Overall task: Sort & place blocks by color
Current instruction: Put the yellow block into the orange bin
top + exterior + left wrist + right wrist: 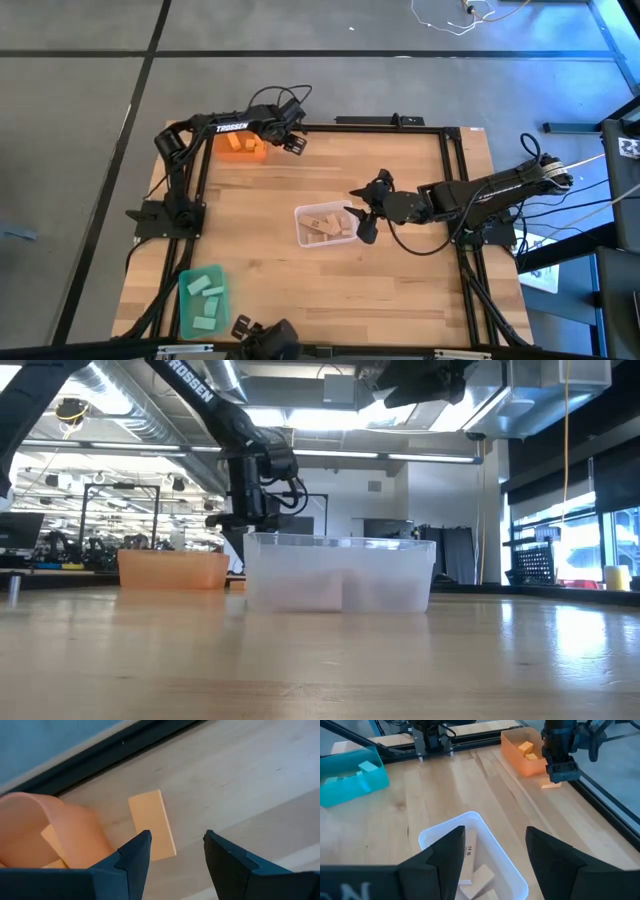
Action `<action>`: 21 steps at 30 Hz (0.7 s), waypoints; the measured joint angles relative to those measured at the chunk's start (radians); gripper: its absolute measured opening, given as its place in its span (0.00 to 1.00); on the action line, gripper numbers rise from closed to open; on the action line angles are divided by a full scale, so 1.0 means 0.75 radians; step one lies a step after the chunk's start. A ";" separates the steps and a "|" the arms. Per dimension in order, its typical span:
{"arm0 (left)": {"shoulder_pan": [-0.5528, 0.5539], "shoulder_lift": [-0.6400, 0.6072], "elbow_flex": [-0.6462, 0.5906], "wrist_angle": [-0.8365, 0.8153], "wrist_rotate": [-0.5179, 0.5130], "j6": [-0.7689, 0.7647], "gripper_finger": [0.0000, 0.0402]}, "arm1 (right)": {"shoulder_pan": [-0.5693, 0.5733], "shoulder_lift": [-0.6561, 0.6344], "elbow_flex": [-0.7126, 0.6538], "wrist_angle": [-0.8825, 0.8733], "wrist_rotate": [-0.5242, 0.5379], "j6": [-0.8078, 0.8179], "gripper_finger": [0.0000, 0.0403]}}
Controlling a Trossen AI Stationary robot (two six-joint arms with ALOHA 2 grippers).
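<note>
Both arms are poised by bins, with jaws spread and nothing held.

The left gripper (292, 141) is reached to the table's far edge beside the orange bin (241, 147), fingers parted above an orange block (151, 824) lying flat on the wood just outside that bin (other orange blocks sit inside). The right gripper (362, 212) is stretched level to the clear bin (303, 214) of tan blocks (325, 226), fingers wide. Mint blocks (204, 296) are seen in the green bin (185, 312).
</note>
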 joint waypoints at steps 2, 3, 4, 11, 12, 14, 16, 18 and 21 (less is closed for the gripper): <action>0.011 0.019 -0.001 -0.004 0.024 0.000 0.43 | 0.000 0.000 0.000 -0.001 0.000 0.000 0.52; 0.012 0.028 -0.001 -0.007 0.027 0.000 0.43 | 0.000 0.000 0.000 0.000 0.000 0.000 0.52; 0.014 0.033 -0.001 -0.005 0.024 0.000 0.43 | 0.000 0.000 0.000 -0.001 0.000 0.000 0.52; 0.013 0.084 -0.001 0.010 -0.019 0.001 0.43 | 0.001 0.000 0.000 0.000 0.000 0.000 0.52; 0.015 0.090 -0.001 0.012 -0.016 0.001 0.43 | 0.000 0.000 0.000 0.000 0.000 0.000 0.52; 0.020 0.106 -0.001 0.015 -0.015 0.000 0.43 | 0.000 0.000 0.000 0.000 0.000 0.001 0.52; 0.029 0.123 -0.001 0.017 -0.014 0.000 0.43 | 0.000 0.000 0.000 0.000 0.000 0.005 0.52; 0.037 0.136 0.002 0.018 -0.003 0.001 0.43 | 0.000 0.000 0.000 -0.001 0.000 0.010 0.52; 0.038 0.147 0.003 0.018 0.053 0.025 0.43 | 0.000 0.000 0.000 -0.005 0.000 0.010 0.52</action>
